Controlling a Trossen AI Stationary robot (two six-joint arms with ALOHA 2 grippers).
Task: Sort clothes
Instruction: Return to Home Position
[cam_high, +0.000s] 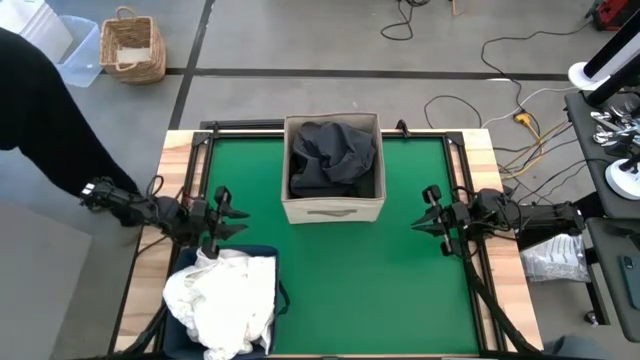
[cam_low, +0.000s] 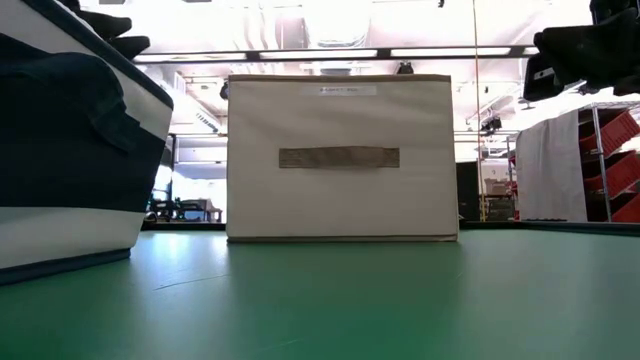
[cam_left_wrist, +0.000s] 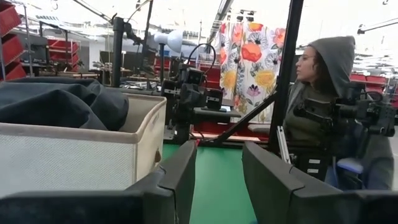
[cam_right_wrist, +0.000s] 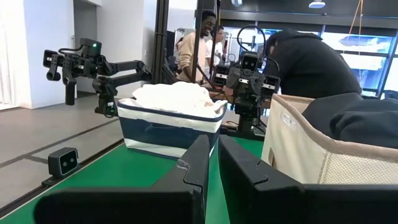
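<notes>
In the low view I can't see any clothes, only the beige box front and the blue bin side. From above, dark clothes sit bunched in the box, with no clear long way. White clothes heap over the bin, longways toward the near table edge. The left gripper and right gripper hang empty, with their fingers apart.

Matte black left arm, matching right arm, slim jointed links, broad flat dark end effector fingers
</notes>
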